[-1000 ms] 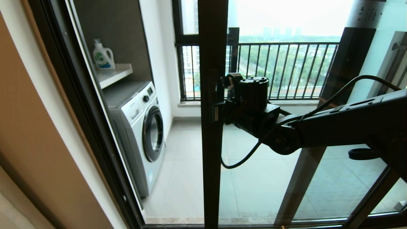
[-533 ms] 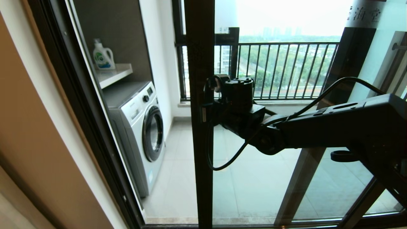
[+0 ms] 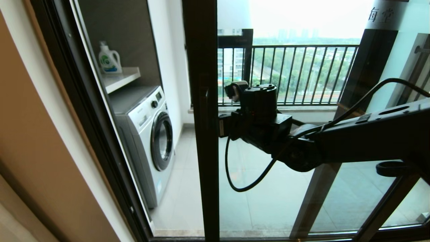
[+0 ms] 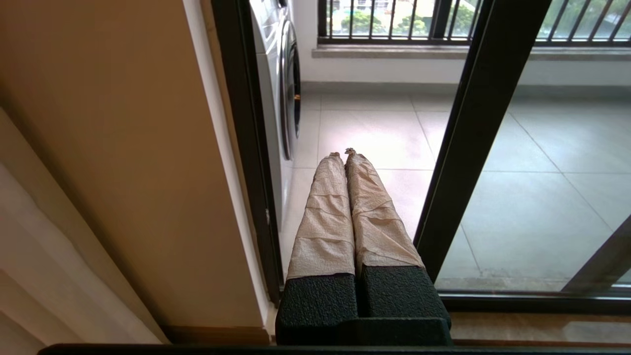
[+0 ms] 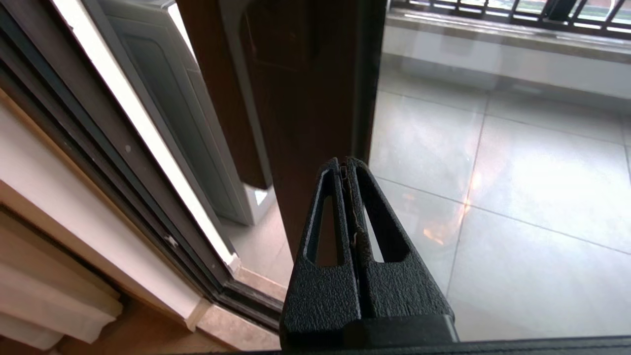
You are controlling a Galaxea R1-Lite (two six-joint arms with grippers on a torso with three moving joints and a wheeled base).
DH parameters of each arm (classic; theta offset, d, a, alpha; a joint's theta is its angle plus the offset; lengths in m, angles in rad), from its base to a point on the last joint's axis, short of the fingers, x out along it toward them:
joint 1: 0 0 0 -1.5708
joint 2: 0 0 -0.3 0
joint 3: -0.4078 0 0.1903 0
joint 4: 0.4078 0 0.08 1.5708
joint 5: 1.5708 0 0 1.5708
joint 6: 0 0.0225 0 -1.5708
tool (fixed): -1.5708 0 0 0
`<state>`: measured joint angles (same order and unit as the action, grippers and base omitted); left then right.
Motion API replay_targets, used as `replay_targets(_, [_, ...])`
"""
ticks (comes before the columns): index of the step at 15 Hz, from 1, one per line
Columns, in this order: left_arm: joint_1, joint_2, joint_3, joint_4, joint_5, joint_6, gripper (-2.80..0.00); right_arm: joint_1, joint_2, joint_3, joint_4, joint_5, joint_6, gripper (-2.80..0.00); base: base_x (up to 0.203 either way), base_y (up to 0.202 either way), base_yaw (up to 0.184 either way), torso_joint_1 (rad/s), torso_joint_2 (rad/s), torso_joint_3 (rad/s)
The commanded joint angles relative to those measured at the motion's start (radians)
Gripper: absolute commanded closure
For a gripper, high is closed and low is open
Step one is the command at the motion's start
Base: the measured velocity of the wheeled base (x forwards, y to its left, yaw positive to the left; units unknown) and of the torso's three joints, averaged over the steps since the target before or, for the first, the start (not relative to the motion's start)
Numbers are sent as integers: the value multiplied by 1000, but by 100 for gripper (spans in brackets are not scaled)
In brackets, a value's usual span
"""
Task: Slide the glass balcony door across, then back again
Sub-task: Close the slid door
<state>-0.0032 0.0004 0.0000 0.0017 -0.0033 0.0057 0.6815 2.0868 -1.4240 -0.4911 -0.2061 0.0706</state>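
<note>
The glass balcony door (image 3: 200,168) has a dark brown stile standing upright at the middle of the head view, with clear glass to its right and a frosted strip with characters (image 3: 383,13) at the top right. My right gripper (image 3: 220,125) is shut with nothing in it, its tips level with the handle height just right of the stile's glass-side edge. In the right wrist view the shut fingertips (image 5: 342,165) point at the stile (image 5: 315,98). My left gripper (image 4: 343,154), its fingers wrapped in tape, is shut and hangs low in front of the doorway, left of the stile (image 4: 468,148).
Left of the stile an open gap leads to the balcony, with a washing machine (image 3: 151,134), a shelf and a detergent bottle (image 3: 109,58). The fixed outer frame (image 3: 84,117) and beige wall (image 3: 33,134) bound the left. A railing (image 3: 302,74) runs behind; another dark-framed panel (image 3: 366,67) leans at right.
The door's stile has slid leftwards, narrowing the open gap. My right gripper went left with it, then came back slightly right and now stands just off the stile.
</note>
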Motion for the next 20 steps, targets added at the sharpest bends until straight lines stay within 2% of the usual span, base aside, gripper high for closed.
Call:
replay_targets(1, [0,1,0,0,0,0,0,-3,-144,121,-5,-5,3,0,0,0,0,0,0,0])
replay_targets(6, [0,1,0,0,0,0,0,-6,-601,658,-27,-145,40,0,0,0,0,0,0,0])
replay_targets(8, [0,1,0,0,0,0,0,-7,-852,785,6,-180,30,0,0,0,0,0,0,0])
replay_targets(10, [0,1,0,0,0,0,0,-23,-1112,837,152,-208,-3,0,0,0,0,0,0,0])
replay_targets(12, [0,1,0,0,-1,0,0,-124,-1325,842,354,-228,-31,0,0,0,0,0,0,0])
replay_targets(15, [0,1,0,0,-1,0,0,-392,-1548,782,606,-241,-125,0,0,0,0,0,0,0])
replay_targets(18, [0,1,0,0,0,0,0,-582,-1737,754,701,-223,-263,0,0,0,0,0,0,0])
replay_targets(20, [0,1,0,0,0,0,0,-664,-1844,764,720,-150,-312,0,0,0,0,0,0,0])
